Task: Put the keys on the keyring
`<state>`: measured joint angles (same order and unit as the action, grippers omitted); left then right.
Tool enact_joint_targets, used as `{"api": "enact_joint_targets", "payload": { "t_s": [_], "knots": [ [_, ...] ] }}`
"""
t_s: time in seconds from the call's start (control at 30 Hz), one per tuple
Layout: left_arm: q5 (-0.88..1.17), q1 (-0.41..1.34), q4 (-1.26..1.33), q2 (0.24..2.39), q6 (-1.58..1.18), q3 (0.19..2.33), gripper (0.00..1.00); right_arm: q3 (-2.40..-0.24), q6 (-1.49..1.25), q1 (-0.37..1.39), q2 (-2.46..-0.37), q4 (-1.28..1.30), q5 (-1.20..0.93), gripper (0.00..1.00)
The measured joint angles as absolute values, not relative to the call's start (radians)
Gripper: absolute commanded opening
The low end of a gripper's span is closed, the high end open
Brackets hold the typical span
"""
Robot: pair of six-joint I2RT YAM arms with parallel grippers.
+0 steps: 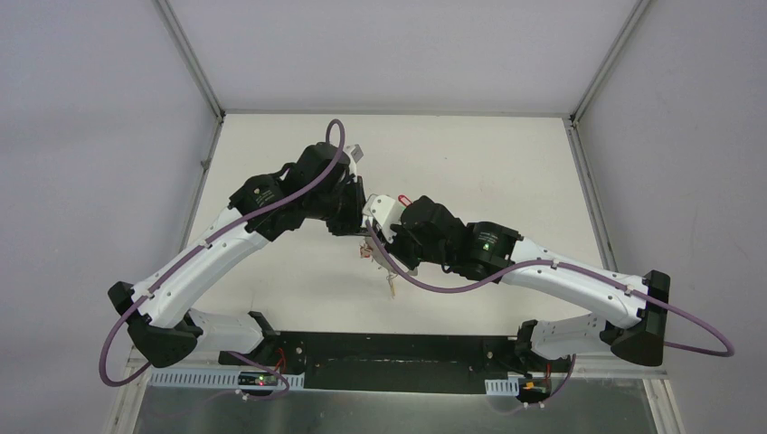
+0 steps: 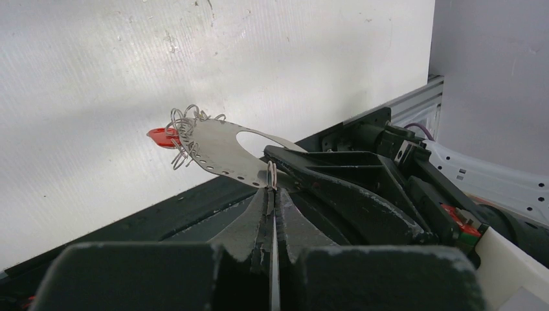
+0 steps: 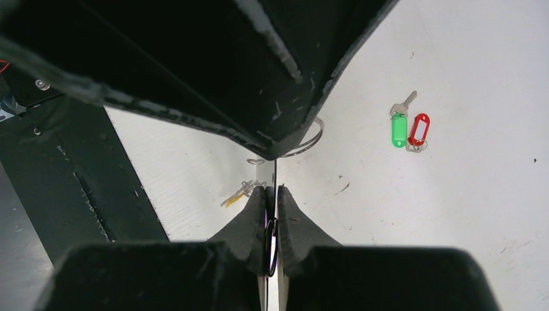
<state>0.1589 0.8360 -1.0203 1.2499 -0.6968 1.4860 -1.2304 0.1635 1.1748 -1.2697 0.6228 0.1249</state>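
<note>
A: What lies beneath everything?
B: A white table (image 1: 488, 163), scuffed, with grey walls (image 1: 90, 136) around it.
A: And at the near edge?
B: A black mounting plate (image 1: 389, 357), with white slotted cable ducts (image 1: 185, 378) along its near side.

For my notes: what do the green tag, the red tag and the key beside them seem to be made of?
Green tag and red tag: probably plastic, being smooth, evenly coloured and slightly glossy. Key: apparently metal, silver and bright; the alloy cannot be told.
</note>
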Motion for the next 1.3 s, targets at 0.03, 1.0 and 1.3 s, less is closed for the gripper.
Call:
{"api": "enact_joint_targets", "payload": {
  "t_s": [0.03,1.0,1.3],
  "knots": [
    [0.159,0.836,-1.02,1.248,-0.693,1.486,0.0,-1.23,0.163,1.175,-1.27,0.622,0.126,0.0],
    [0.21,0.836,-1.033,1.252,-0.633,1.477,0.0,-1.242,0.171,1.176,-1.278,0.657,0.102,0.0],
    [0.217,0.837,-1.053,1.258,-0.601,1.476,0.0,-1.241,0.174,1.173,-1.259,0.632,0.006,0.75]
  ]
}}
